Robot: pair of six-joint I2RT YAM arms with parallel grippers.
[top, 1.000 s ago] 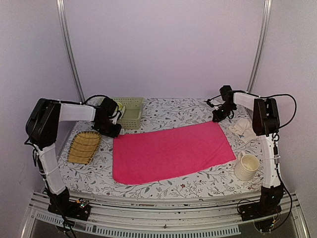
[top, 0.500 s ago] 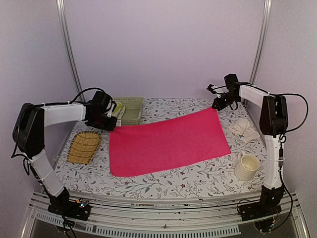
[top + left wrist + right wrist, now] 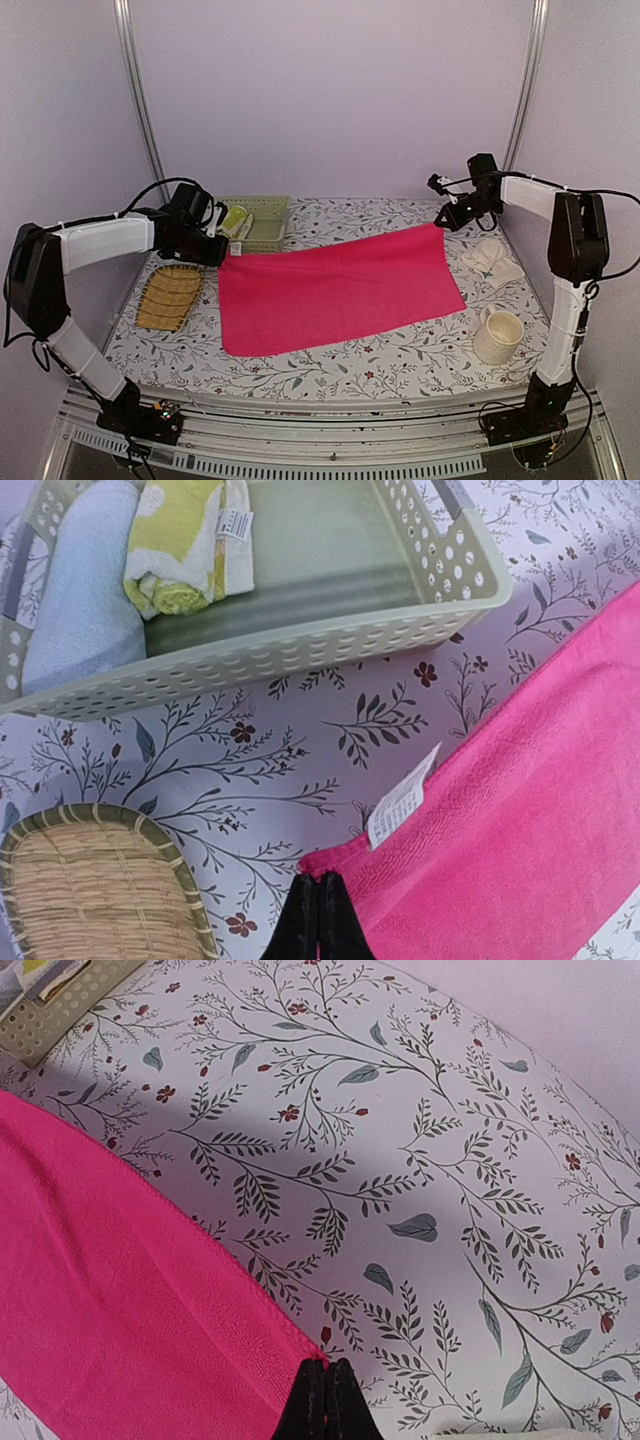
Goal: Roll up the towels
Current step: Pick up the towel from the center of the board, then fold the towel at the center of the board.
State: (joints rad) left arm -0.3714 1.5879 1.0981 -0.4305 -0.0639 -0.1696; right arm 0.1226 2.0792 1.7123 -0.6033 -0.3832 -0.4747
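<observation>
The bright pink towel (image 3: 335,292) lies spread on the flowered table, its far edge lifted between both arms. My left gripper (image 3: 216,252) is shut on its far left corner, next to the small white tag (image 3: 402,800); the pink cloth (image 3: 520,820) fills the lower right of the left wrist view. My right gripper (image 3: 443,222) is shut on the far right corner, and the pink towel (image 3: 110,1310) fills the lower left of the right wrist view. The cream-white towel (image 3: 492,260) lies crumpled at the right, beyond the mug.
A pale green perforated basket (image 3: 262,222) at the back left holds a rolled light blue towel (image 3: 85,580) and a yellow-white one (image 3: 185,545). A woven straw mat (image 3: 170,296) lies at the left. A cream mug (image 3: 497,336) stands at the front right.
Both grippers have moved up with the towel's far corners, lifting the pink towel's far edge off the table.
</observation>
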